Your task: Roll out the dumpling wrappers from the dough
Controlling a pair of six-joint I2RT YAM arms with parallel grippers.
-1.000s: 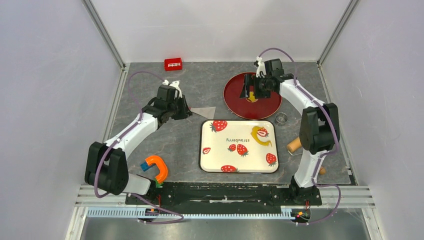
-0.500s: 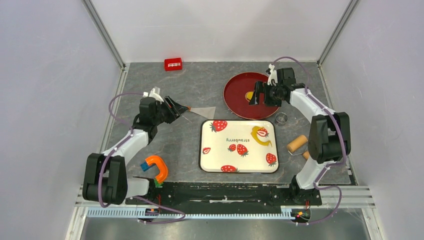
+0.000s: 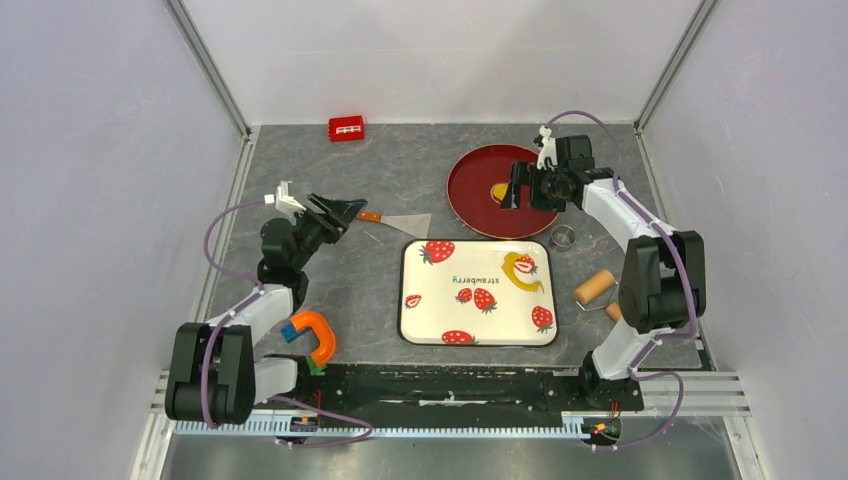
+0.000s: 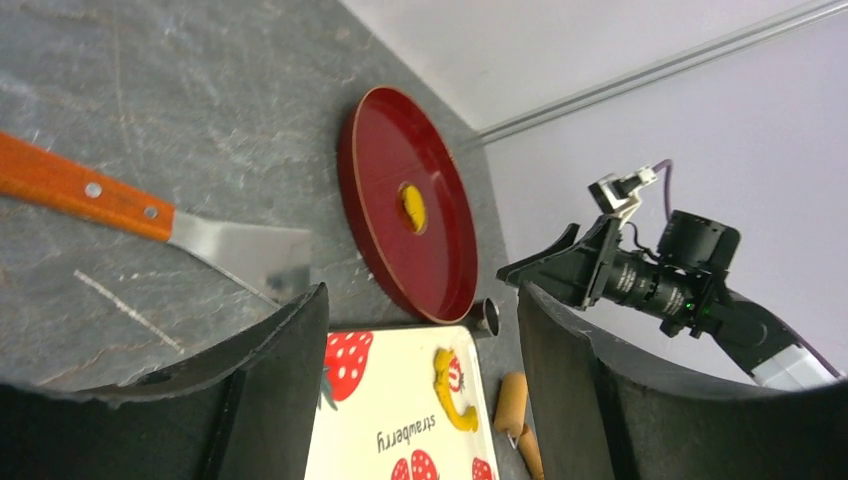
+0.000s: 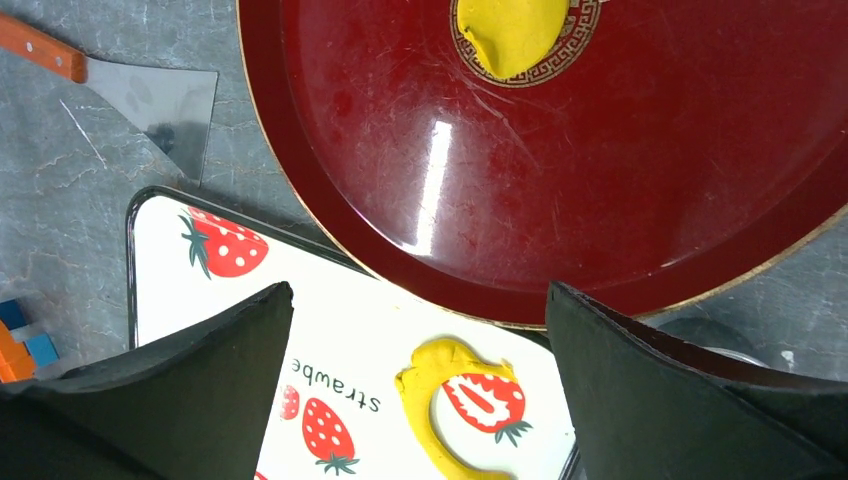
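- Apparently the step in hand is parting from a placed wrapper (image 5: pixel 512 35): it lies flat at the centre of the plate (image 5: pixel 600 180), and the right gripper (image 3: pixel 527 188) hangs above that plate, jaws wide and empty.
- To do it well, I judge the right gripper should rise straight up. Any sideways sweep low over the plate could smear or drag the soft disc.
- The left gripper (image 3: pixel 345 210) is spread too and grasps nothing. It is raised at the left, beside the spatula (image 3: pixel 395 218), which lies loose on the table.
- More wrappers would need the dough strip (image 3: pixel 522 270). It looks thin and ragged, so pinching it at its thickest end seems safest.
- The roller (image 3: pixel 594 288) lies right of the tray (image 3: pixel 500 325), within the right arm's reach, and the ring cutter (image 3: pixel 564 237) sits between plate and roller.
- Plate, far right of centre: one wrapper, nothing else.
- Tray, near of the plate and just beside it: only the curved strip, on its far right part, over a strawberry print.
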